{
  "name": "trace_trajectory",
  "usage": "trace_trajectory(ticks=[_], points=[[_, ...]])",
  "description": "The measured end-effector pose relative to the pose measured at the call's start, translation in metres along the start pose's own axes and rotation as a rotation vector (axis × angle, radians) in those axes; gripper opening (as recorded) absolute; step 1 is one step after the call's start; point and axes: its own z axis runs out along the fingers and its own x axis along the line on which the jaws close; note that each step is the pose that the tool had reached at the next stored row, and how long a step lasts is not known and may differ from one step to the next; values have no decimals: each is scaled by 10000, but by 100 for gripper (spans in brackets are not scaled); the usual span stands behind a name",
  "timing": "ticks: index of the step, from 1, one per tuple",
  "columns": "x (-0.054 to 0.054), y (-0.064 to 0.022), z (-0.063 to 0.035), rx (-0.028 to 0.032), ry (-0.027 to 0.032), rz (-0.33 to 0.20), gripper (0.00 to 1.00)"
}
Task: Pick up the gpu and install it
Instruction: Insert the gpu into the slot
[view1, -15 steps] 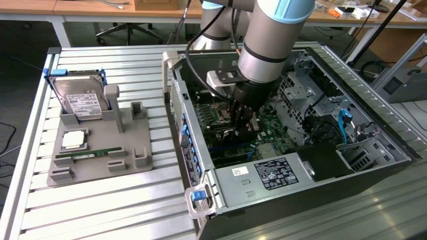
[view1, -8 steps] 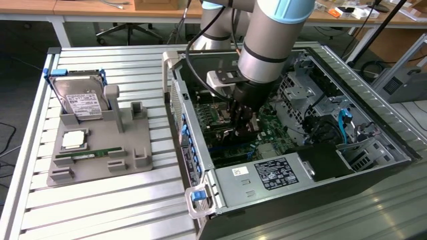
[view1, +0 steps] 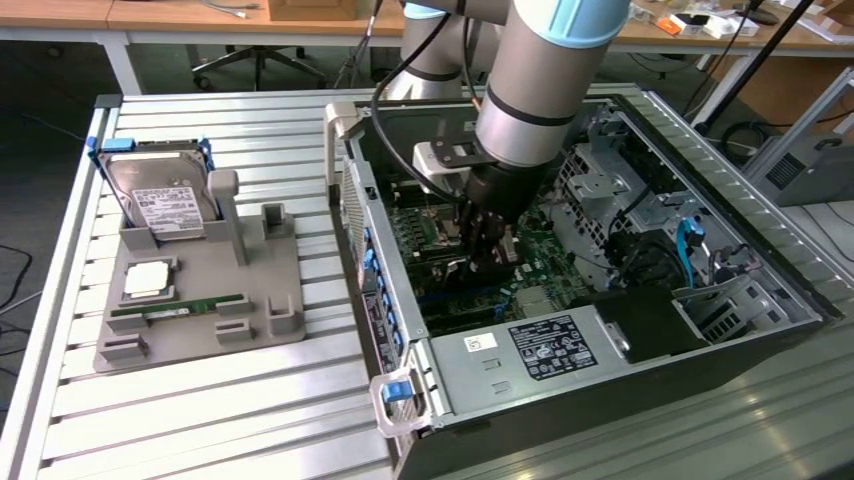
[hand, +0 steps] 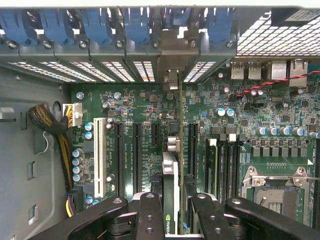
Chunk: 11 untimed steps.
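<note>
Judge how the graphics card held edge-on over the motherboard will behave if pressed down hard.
The graphics card looks like a thin rigid board, so it probably won't flop, though it could flex. Clamped edge-on in the gripper, it may tilt. The motherboard beneath looks fragile.

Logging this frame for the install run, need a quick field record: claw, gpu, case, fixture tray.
claw: inside the open computer case, closed on the gpu
gpu: held edge-on above the motherboard, lined up along the expansion slots, bracket end toward the rear slot openings
seated: cannot tell
cpu socket: empty
fixture tray: on the exterior view's left, outside the case, with hard drive standing in it and memory stick lying flat
</note>
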Motion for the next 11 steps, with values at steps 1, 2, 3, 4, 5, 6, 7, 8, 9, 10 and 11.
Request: trace_trajectory(ticks=[1,2,3,4,5,6,7,8,9,10,11], points=[[0,0,2,0,-1,0,27],[0,0,5,1,-2,0,27],[0,0,7,0,-1,0,27],[0,0,9,0,-1,0,27],[0,0,12,0,-1,0,27],[0,-1,13,0,0,0,27],[0,0,14,-1,1,0,27],[0,0,15,-1,0,0,27],[0,0,16,0,0,0,27],[0,-1,19,0,0,0,27],[-1,-1,22,0,-1,0,27]])
